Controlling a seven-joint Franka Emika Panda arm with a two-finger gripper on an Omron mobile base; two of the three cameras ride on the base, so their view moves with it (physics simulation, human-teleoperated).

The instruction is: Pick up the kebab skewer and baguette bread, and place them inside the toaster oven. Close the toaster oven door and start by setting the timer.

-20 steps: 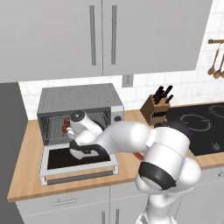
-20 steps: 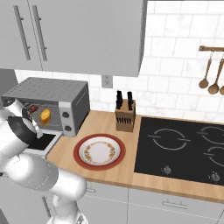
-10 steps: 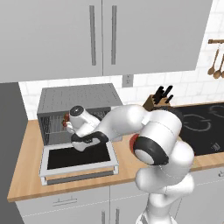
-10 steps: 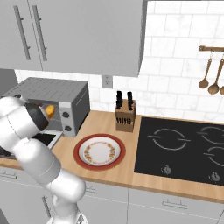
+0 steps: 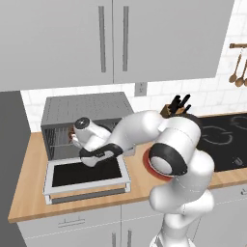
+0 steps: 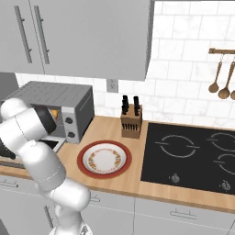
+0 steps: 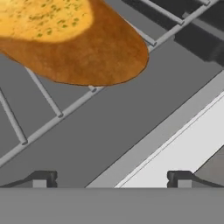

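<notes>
The toaster oven (image 5: 86,110) stands at the counter's left with its door (image 5: 87,174) dropped flat in front. The baguette bread (image 7: 72,41), golden-orange, lies on the wire rack inside and shows as an orange spot (image 6: 55,112) in the right base view. My gripper (image 7: 111,179) hovers just over the oven's front sill, open, its fingertips (image 7: 43,178) wide apart with nothing between them and the bread lying clear of them. In the left base view the gripper (image 5: 75,139) sits at the oven mouth. A dark red bit, probably the kebab skewer (image 5: 72,137), shows beside it.
Two knobs (image 6: 69,127) sit on the oven's right panel. A red-rimmed plate (image 6: 104,159) lies on the counter right of the oven, a knife block (image 6: 131,121) behind it, and a black cooktop (image 6: 193,156) further right. My arm's elbow (image 5: 169,159) partly hides the plate in the left base view.
The arm has swung left and its elbow has risen, while the hand has stayed at the oven mouth. The jaws have stayed open and the bread rests on the rack.
</notes>
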